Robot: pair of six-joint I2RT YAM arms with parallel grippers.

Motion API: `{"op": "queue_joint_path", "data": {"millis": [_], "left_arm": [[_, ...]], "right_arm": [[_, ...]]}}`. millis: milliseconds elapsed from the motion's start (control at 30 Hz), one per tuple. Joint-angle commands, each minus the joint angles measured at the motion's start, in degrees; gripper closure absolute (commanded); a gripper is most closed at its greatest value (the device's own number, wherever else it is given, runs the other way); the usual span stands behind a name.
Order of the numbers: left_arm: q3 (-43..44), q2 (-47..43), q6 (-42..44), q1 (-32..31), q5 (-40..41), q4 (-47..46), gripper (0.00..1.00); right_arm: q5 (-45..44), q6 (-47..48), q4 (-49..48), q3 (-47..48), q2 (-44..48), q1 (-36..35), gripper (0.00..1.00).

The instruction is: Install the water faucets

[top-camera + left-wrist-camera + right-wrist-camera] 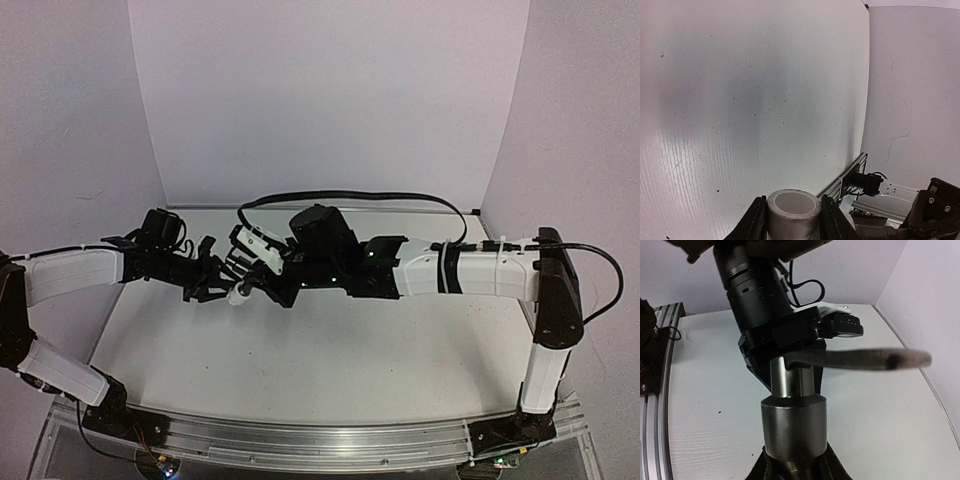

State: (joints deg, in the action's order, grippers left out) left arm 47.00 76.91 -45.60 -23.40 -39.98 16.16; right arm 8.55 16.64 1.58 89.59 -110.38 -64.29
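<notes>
Faucet (794, 425) sits clamped in the right tool (795, 471) — white fitting (792, 206) clamped in the left tool (792, 222).

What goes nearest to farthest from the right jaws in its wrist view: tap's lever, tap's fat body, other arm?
1. Tap's fat body, held in the jaws, bottom centre.
2. Tap's lever, above it, pointing right.
3. Left arm, top, beyond the tap.

One metal faucet (792, 425), one white fitting (792, 212), two arms (75, 275) (480, 272).
</notes>
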Motion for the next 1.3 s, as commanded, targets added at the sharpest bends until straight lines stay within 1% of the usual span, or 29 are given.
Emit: {"op": "queue_joint_path", "data": {"millis": [0, 167, 433, 667, 900, 1067, 1200, 1267], "left_arm": [[0.5, -6.0, -5.2, -0.6, -3.9, -12.7, 1.00], [-0.2, -7.2, -7.4, -0.4, -1.1, -15.3, 1.00], [-0.4, -9.1, -7.7, -0.5, 5.1, -15.9, 1.00], [-2.2, -10.7, -10.0, -0.6, 10.1, -22.3, 1.00], [-1.6, -11.1, -8.1, -2.1, 16.6, -24.0, 1.00], [-2.7, -11.0, -7.6, -3.1, 19.7, -26.5, 1.00], [-3.0, -10.5, -8.9, -3.2, 19.5, -26.8, 1.00], [-4.0, -11.2, -9.2, -3.1, 21.2, -25.1, 1.00]], "right_arm": [[-4.2, -9.5, -4.0, -2.5, -1.4, -0.2, 1.00], [-6.8, -16.5, -5.4, -1.6, -3.3, -0.3, 1.00], [-7.3, -24.6, -4.7, 2.5, -6.9, -0.7, 1.00], [-9.3, -33.5, -2.8, 6.4, -9.8, -0.8, 1.00], [-12.2, -39.3, 1.2, 11.6, -12.6, -0.9, 1.00], [-11.9, -43.6, 2.9, 15.0, -14.3, -0.9, 1.00], [-15.7, -43.9, 1.7, 12.5, -12.9, -0.6, 1.00], [-16.7, -44.1, 1.3, 9.6, -11.6, 0.3, 1.00]]}}
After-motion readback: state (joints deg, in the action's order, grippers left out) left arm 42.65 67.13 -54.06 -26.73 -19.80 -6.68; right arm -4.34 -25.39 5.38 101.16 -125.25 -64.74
